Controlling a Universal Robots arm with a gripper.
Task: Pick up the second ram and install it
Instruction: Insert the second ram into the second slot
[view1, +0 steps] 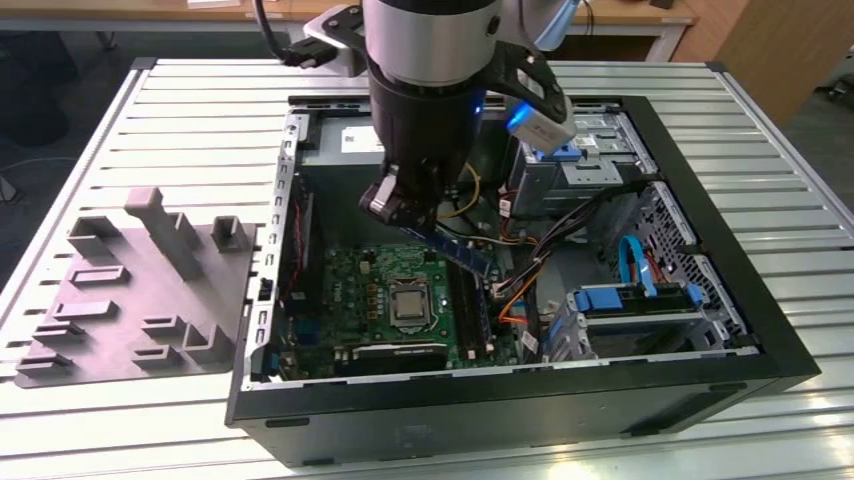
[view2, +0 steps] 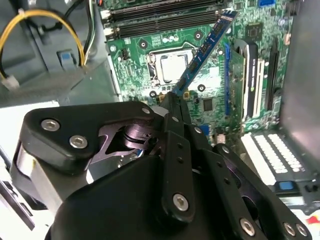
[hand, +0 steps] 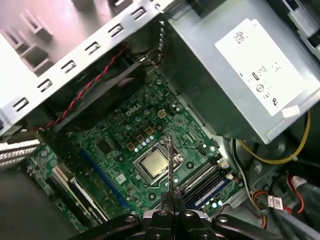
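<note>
The second ram (view1: 447, 247), one long, thin blue circuit-board strip with a row of dark chips along its face, is hanging tilted inside the one open computer case (view1: 534, 390). It is hovering over the single green motherboard (view1: 350, 290), to the side of its one silver processor socket (view1: 404, 303), and is not sitting in the black memory slots (view2: 160, 15). The one gripper (view2: 175, 97) is clenching the strip by one end, and the one grey power supply (hand: 225, 85) is sitting beside the board.
</note>
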